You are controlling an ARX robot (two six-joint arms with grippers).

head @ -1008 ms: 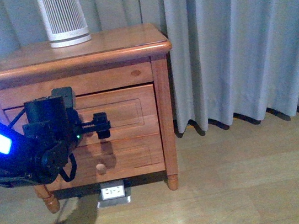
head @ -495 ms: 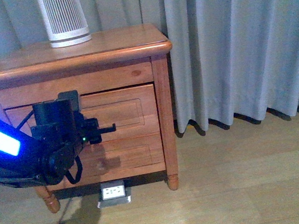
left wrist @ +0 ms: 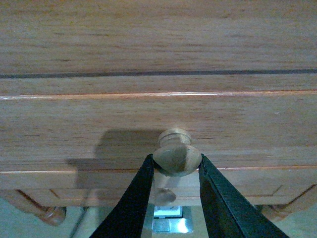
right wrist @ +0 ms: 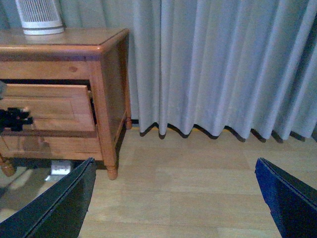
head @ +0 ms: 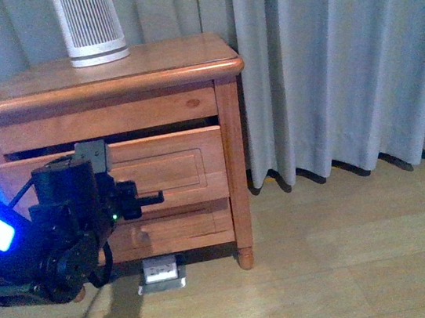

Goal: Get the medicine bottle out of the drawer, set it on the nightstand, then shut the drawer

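Note:
The nightstand (head: 167,61) stands at the left in the front view. Its upper drawer (head: 174,164) is pulled out a little, with a dark gap above its front. My left gripper (head: 151,197) is shut on the drawer's round wooden knob (left wrist: 177,157); the left wrist view shows both fingers pressed on the knob's sides. The drawer (right wrist: 54,106) and nightstand (right wrist: 106,94) also show in the right wrist view. My right gripper (right wrist: 173,198) is open and empty over the bare floor, right of the nightstand. The medicine bottle is hidden.
A tall white-grey ribbed device (head: 91,26) stands on the nightstand's top at the back left. The lower drawer (head: 182,225) is closed. A small white box (head: 161,273) lies on the floor under the nightstand. Grey curtains (head: 341,62) hang behind and to the right.
The upper drawer has slid out towards me with my left gripper on its knob, and a dark gap has opened above its front. The left arm has drawn back and lower.

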